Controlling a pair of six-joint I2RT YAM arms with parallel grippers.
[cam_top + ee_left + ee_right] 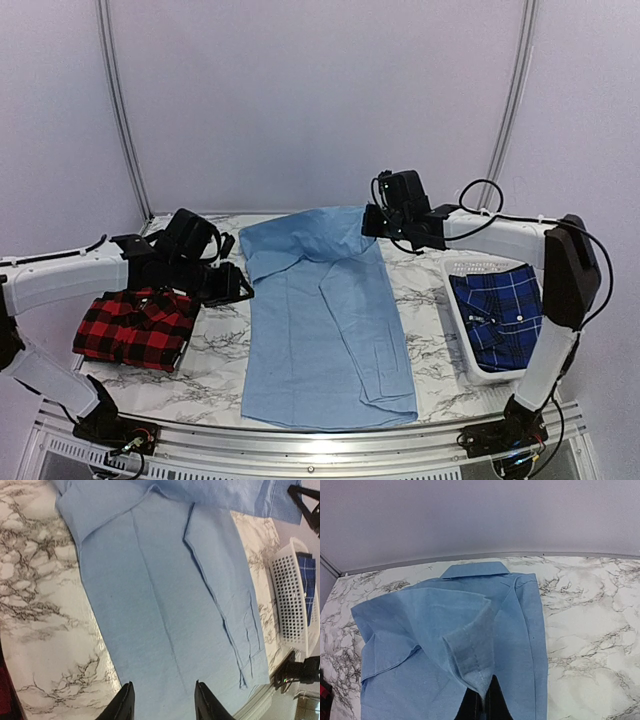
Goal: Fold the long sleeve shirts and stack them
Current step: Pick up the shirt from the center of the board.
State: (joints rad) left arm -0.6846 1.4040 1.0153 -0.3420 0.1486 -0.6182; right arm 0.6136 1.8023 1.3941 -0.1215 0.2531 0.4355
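Observation:
The light blue shirt (325, 320) lies lengthwise down the middle of the marble table, partly folded, its right sleeve laid along the body. My right gripper (368, 222) is shut on a lifted flap of that shirt (470, 650) near the collar end and holds it above the table. My left gripper (240, 287) hovers open at the shirt's left edge with nothing between its fingertips (125, 702); blue cloth (165, 605) and bare marble show below them. The red-and-black check shirt (135, 325) lies folded at the left. The dark blue plaid shirt (503, 310) sits in the basket.
A white perforated basket (463, 330) stands at the table's right edge, also seen as the basket (289, 595) in the left wrist view. Bare marble (215, 350) shows between the red shirt and the blue one. Pale walls enclose the back.

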